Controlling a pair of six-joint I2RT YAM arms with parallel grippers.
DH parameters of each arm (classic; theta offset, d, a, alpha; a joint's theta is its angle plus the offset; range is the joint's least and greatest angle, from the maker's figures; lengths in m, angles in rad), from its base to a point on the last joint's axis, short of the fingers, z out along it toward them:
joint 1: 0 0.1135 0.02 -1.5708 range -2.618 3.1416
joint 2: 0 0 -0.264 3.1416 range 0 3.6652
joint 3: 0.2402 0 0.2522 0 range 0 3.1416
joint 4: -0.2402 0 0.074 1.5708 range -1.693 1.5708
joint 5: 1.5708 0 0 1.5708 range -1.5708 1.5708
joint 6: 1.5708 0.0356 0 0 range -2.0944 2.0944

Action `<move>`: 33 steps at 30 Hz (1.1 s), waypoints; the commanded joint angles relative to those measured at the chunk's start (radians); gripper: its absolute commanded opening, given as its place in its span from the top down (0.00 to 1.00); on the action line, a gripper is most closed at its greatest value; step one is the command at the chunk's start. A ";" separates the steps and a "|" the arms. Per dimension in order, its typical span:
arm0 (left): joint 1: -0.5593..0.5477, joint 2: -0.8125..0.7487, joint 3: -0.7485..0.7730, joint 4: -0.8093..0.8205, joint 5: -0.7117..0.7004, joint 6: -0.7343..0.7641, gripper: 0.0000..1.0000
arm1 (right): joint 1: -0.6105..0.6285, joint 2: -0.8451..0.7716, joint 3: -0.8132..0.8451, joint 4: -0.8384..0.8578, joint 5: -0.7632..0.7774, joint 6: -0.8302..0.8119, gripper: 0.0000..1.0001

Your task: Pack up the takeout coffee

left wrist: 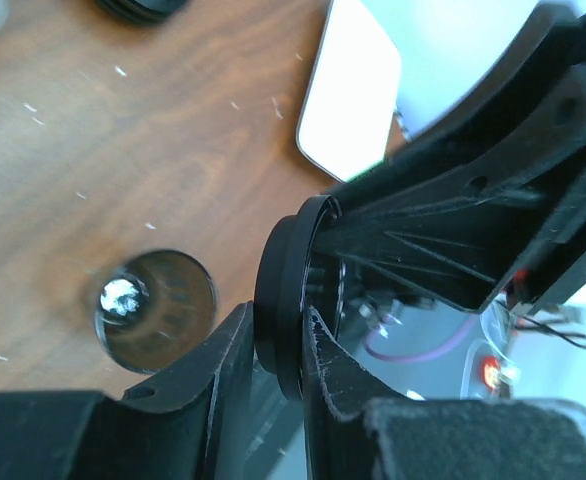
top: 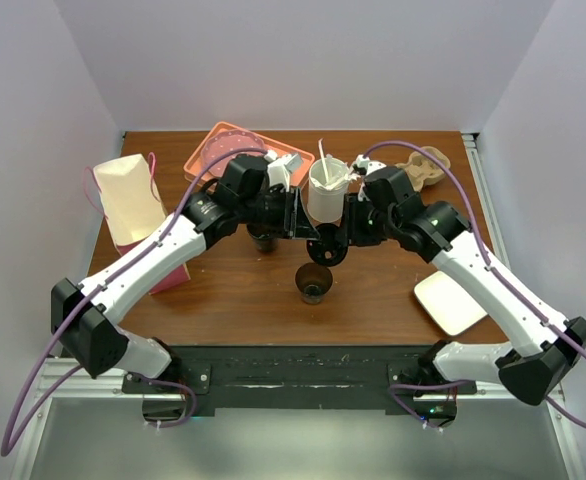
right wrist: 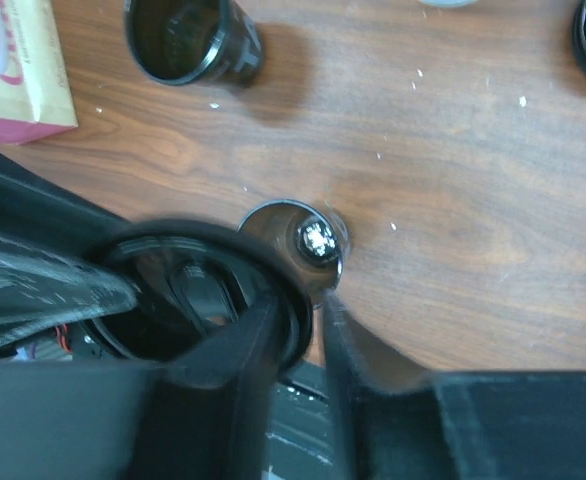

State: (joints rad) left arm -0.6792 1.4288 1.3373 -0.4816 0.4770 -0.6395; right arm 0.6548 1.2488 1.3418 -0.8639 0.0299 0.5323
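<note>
- Pinches a black round lid (left wrist: 279, 290) edge-on in the left gripper (left wrist: 278, 322).
- Meets the other arm's black ribbed housing (left wrist: 473, 200) on the lid's far face, right of the fingers.
- Looks down into an open dark cup (left wrist: 158, 312) left of the fingers, standing on the wooden table (left wrist: 93, 150).
- Shows a white plate (left wrist: 353, 90) beyond the fingertips.
</note>
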 commanded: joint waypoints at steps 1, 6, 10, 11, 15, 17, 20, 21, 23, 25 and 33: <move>0.000 0.022 0.083 -0.101 0.086 -0.054 1.00 | 0.008 -0.046 0.100 0.084 -0.016 -0.159 0.57; 0.043 0.030 0.186 -0.247 0.035 -0.068 1.00 | 0.038 -0.159 -0.030 0.323 -0.105 -0.429 0.53; 0.084 0.010 0.218 -0.288 0.017 -0.112 1.00 | 0.111 -0.227 -0.070 0.456 -0.102 -0.578 0.52; 0.093 0.004 0.221 -0.285 0.014 -0.126 1.00 | 0.127 -0.241 -0.073 0.468 -0.113 -0.630 0.52; 0.133 -0.008 0.223 -0.253 0.063 -0.225 1.00 | 0.267 -0.272 -0.095 0.499 -0.065 -0.773 0.47; 0.151 -0.016 0.215 -0.232 0.092 -0.255 1.00 | 0.308 -0.276 -0.096 0.497 -0.009 -0.820 0.45; 0.167 -0.044 0.185 -0.186 0.106 -0.325 1.00 | 0.387 -0.249 -0.086 0.476 0.060 -0.871 0.43; 0.170 -0.060 0.171 -0.145 0.124 -0.374 1.00 | 0.437 -0.218 -0.081 0.456 0.094 -0.888 0.43; 0.173 -0.076 0.133 -0.098 0.141 -0.425 1.00 | 0.529 -0.189 -0.076 0.450 0.263 -0.945 0.42; 0.175 -0.088 0.114 -0.065 0.155 -0.477 1.00 | 0.578 -0.149 -0.076 0.465 0.359 -0.983 0.39; 0.176 -0.105 0.111 -0.092 0.146 -0.512 1.00 | 0.669 -0.062 -0.101 0.614 0.674 -1.123 0.36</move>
State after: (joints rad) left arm -0.5102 1.3533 1.4574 -0.5587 0.5419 -1.0744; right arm 1.3052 1.1927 1.2457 -0.3817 0.4820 -0.4820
